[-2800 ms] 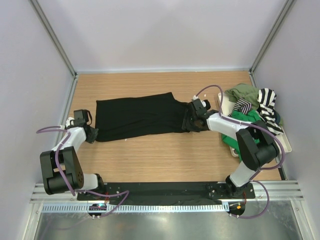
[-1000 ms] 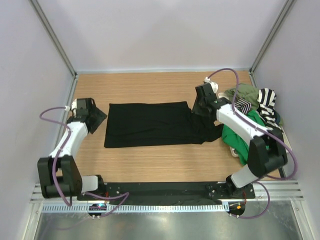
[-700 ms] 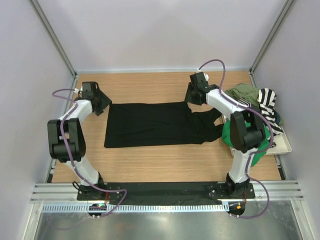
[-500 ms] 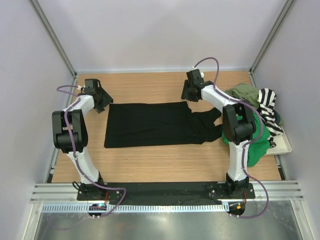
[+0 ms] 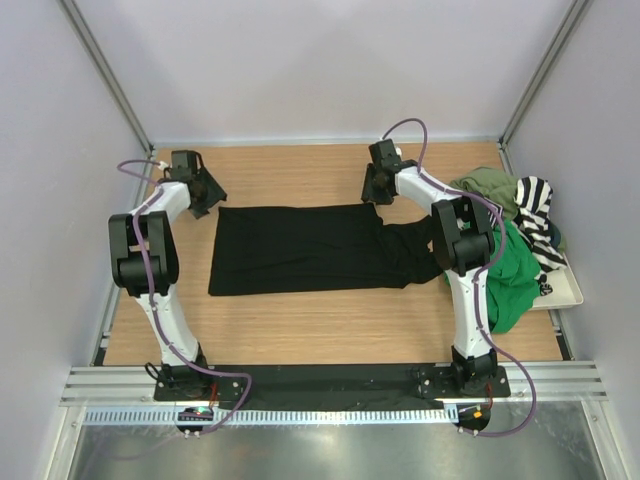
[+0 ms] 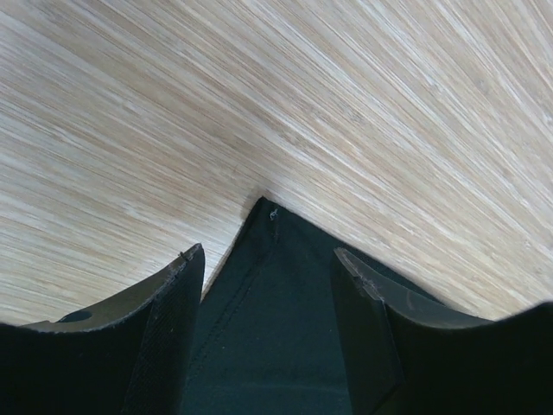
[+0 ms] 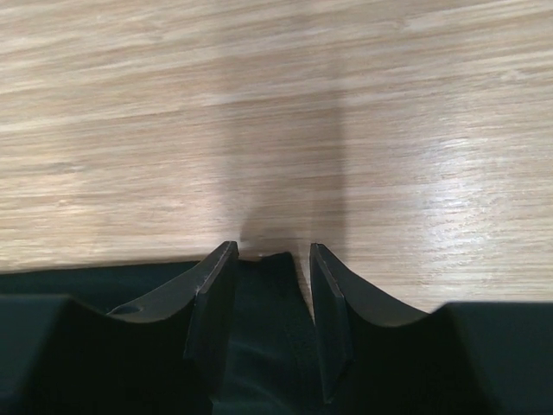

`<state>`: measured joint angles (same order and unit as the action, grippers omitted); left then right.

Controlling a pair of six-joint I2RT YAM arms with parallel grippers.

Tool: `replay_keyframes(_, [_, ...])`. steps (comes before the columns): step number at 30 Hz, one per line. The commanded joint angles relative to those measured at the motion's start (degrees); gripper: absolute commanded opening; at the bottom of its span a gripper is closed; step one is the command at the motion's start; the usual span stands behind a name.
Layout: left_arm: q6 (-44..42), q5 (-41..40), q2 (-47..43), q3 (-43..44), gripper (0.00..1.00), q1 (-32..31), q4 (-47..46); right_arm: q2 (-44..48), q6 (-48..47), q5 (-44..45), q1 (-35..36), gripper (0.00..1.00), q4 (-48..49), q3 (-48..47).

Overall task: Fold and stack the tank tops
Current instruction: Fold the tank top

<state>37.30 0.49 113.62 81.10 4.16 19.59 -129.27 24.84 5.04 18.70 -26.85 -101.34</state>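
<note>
The left gripper (image 6: 268,253) and the right gripper (image 7: 274,251) both stand parted, holding nothing, each astride an upper corner of the black tank top (image 5: 300,247), which lies flat mid-frame on the grained wooden table (image 5: 300,325), so each should bite squarely on the thin, limp hem before lifting together

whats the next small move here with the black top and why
Probably shut both sets of jaws. The left gripper and right gripper each stand open astride a far corner of the black tank top, flat on the table; neither has hold of it yet.
</note>
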Motion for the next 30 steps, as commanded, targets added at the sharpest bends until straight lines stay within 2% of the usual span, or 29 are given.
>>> replay_keyframes(1, [-2.4, -0.1, 0.2, 2.4, 0.61, -0.7, 1.1, 0.7, -1.3, 0.1, 0.9, 0.43, -1.1, -1.0])
replay_keyframes(2, [-2.6, -1.6, 0.2, 2.5, 0.61, -1.3, 1.4, 0.9, -1.4, 0.2, 0.9, 0.4, -0.8, -0.7])
replay_keyframes(4, [-3.0, -2.7, 0.3, 2.6, 0.6, -1.8, 1.8, 1.4, -1.4, 1.2, 1.2, 0.29, -0.7, 0.1])
replay_keyframes(5, [-3.3, -3.0, 0.5, 2.6, 0.6, -2.2, 2.1, 1.5, -1.4, 1.3, 1.3, 0.19, -0.9, 0.1])
replay_keyframes(8, [-3.7, -4.0, 1.0, 2.8, 0.6, -2.7, 2.6, 1.7, -1.5, 2.8, 1.3, 0.03, -0.9, 0.0])
replay_keyframes(9, [-4.1, -4.2, 1.2, 2.9, 0.59, -2.8, 2.6, 1.7, -1.5, 3.6, 1.2, 0.02, -0.9, -0.3])
replay_keyframes(15, [-5.3, -6.6, 3.9, 5.5, 0.59, -2.8, 4.1, 1.2, -1.7, 4.4, 1.2, 0.01, -1.4, -2.2])
replay_keyframes(23, [-5.8, -7.6, 9.4, 11.5, 0.45, -3.5, 8.0, 1.8, -1.5, 4.5, 1.2, 0.01, -1.3, -1.8])
replay_keyframes(24, [-5.9, -8.0, 9.7, 12.3, 0.41, -3.7, 8.3, 2.0, -1.5, 4.4, 1.3, 0.01, -1.4, -1.7])
replay_keyframes(25, [-6.0, -8.2, 10.2, 12.8, 0.32, -3.6, 9.0, 2.2, -1.4, 4.5, 1.3, 0.01, -1.3, -1.7])
replay_keyframes(28, [-6.4, -8.9, 10.6, 14.1, 0.15, -5.3, 9.9, 2.5, -1.4, 4.4, 1.3, 0.01, -0.8, -1.7])
replay_keyframes(29, [-6.4, -9.3, 10.4, 14.2, 0.06, -5.3, 10.0, 2.6, -1.4, 4.4, 1.2, 0.01, -0.7, -1.8])
replay_keyframes(30, [-6.5, -9.8, 10.2, 14.3, 0.02, -5.3, 10.0, 2.7, -1.4, 4.5, 1.2, 0.01, -0.6, -2.3])
